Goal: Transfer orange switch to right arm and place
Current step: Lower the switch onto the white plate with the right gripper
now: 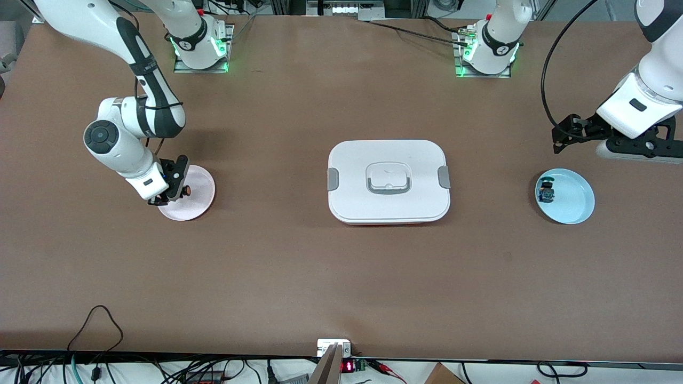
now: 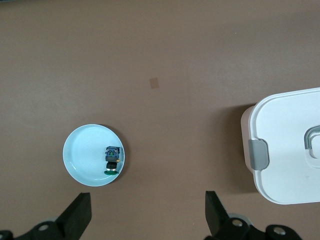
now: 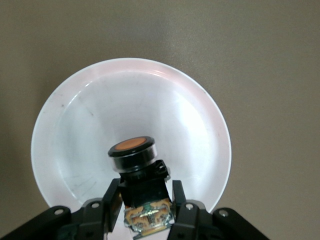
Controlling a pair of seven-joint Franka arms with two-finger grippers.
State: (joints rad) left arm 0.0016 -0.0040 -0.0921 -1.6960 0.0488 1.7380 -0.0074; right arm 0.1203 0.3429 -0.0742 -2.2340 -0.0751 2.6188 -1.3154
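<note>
Right tool (image 3: 145,212) clenches the tiny black-bodied orange-capped switch (image 3: 134,156) over the round pink plate (image 3: 70,130); left tool (image 2: 145,217) waits released.

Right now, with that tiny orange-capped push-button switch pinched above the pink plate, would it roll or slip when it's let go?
The orange-capped switch looks stiff and probably light. The right gripper clamps its squarish black body, so slipping seems unlikely. Released over the pale pink plate, the round cap might let it tip and roll slightly.

Visible: 2 switches, 1 orange switch (image 3: 133,155) and 1 green-capped switch (image 1: 546,191); 2 plates, 1 pink plate (image 1: 195,205), 1 blue plate (image 1: 573,205); 1 white lidded box (image 1: 388,181).
</note>
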